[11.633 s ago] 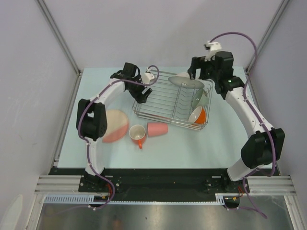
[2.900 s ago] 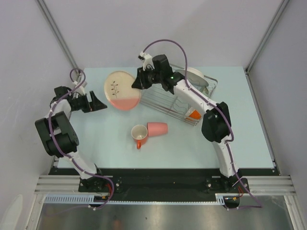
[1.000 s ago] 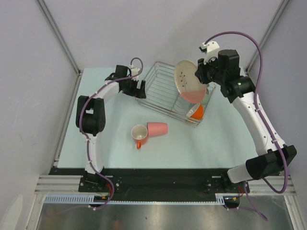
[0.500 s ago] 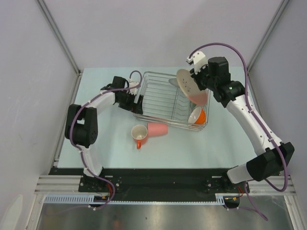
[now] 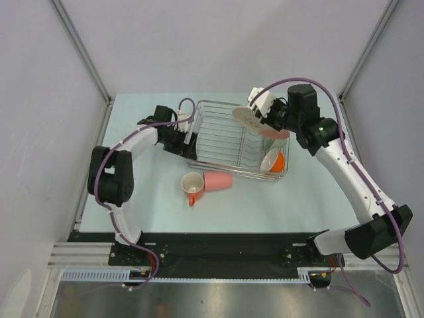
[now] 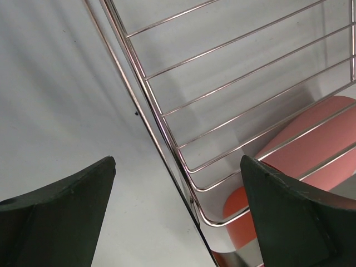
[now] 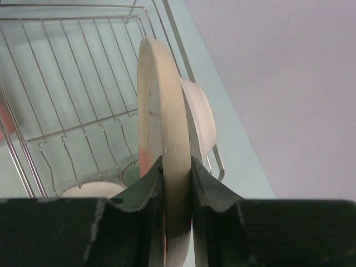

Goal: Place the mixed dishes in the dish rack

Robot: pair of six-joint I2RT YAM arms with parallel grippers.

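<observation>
My right gripper (image 5: 266, 116) is shut on the rim of the pink plate (image 5: 252, 120), which it holds tilted above the right half of the dish rack (image 5: 218, 136). In the right wrist view the plate (image 7: 164, 128) stands edge-on between the fingers, with a whitish dish (image 7: 201, 118) just behind it. An orange cup (image 5: 273, 159) lies in the rack's near right corner. My left gripper (image 5: 188, 140) is open at the rack's left side, and the rim wire (image 6: 167, 150) runs between its fingers (image 6: 69, 208). The orange-handled mug (image 5: 191, 185) and the pink tumbler (image 5: 217, 179) lie on the table in front of the rack.
A pale green bowl (image 7: 131, 173) and a small white bowl (image 7: 92, 191) sit low in the rack under the plate. Grey walls and metal posts close in the pale blue table (image 5: 311, 192). Through the rack wires the left wrist view shows the tumbler (image 6: 311, 139).
The right gripper has carried the pink plate right and tipped it more upright over the rack. The rack was swung square a second ago, and the left gripper has stayed at its left rim since.
</observation>
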